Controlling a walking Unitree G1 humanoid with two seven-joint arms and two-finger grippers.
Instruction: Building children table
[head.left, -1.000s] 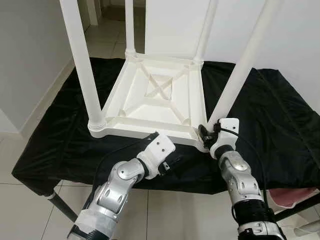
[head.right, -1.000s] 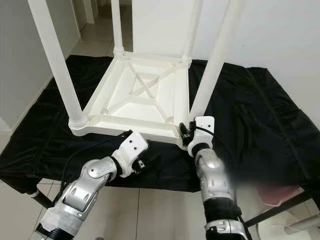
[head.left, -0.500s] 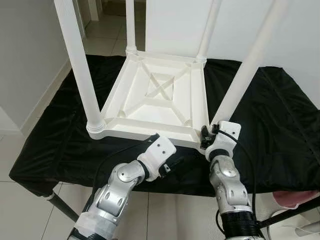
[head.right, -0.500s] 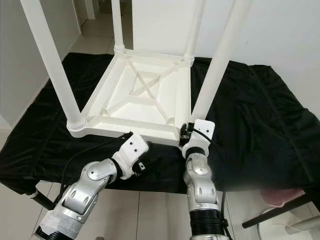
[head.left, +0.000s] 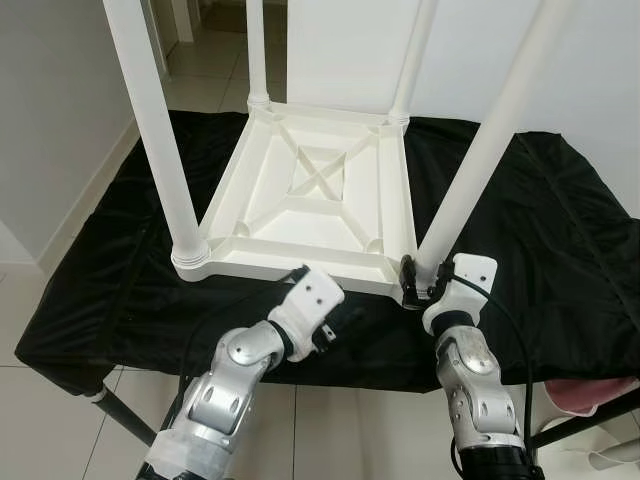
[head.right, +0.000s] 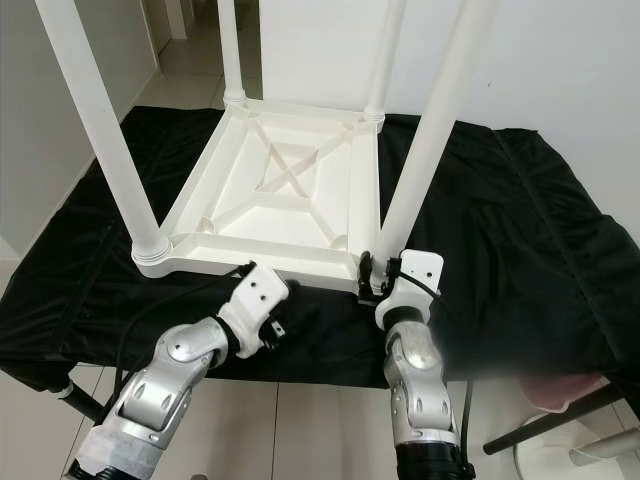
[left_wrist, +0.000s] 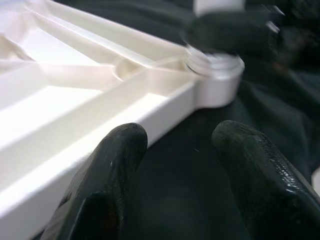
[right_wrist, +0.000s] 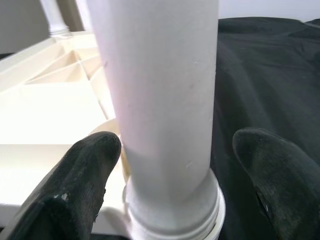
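Note:
A white children's table (head.left: 310, 210) lies upside down on the black cloth (head.left: 560, 230), its legs pointing up. My right gripper (head.left: 412, 285) is at the base of the near right leg (head.left: 480, 150). In the right wrist view that leg (right_wrist: 160, 100) stands between the open black fingers (right_wrist: 85, 175), with a gap on one side. My left gripper (head.left: 335, 325) is low at the tabletop's near edge, open and holding nothing. The left wrist view shows the white rim (left_wrist: 100, 135) and the leg's threaded base (left_wrist: 212, 70) beyond the fingers (left_wrist: 110, 170).
The cloth-covered work table ends just in front of my arms, with tiled floor (head.left: 40, 420) below. The near left leg (head.left: 155, 130) rises tall on the left. A pink item (head.left: 590, 395) lies at the lower right. White walls stand behind and to the left.
The view has shifted slightly. My right wrist has moved a little right at the leg base, its fingers still on either side of it. The left gripper stays at the near edge.

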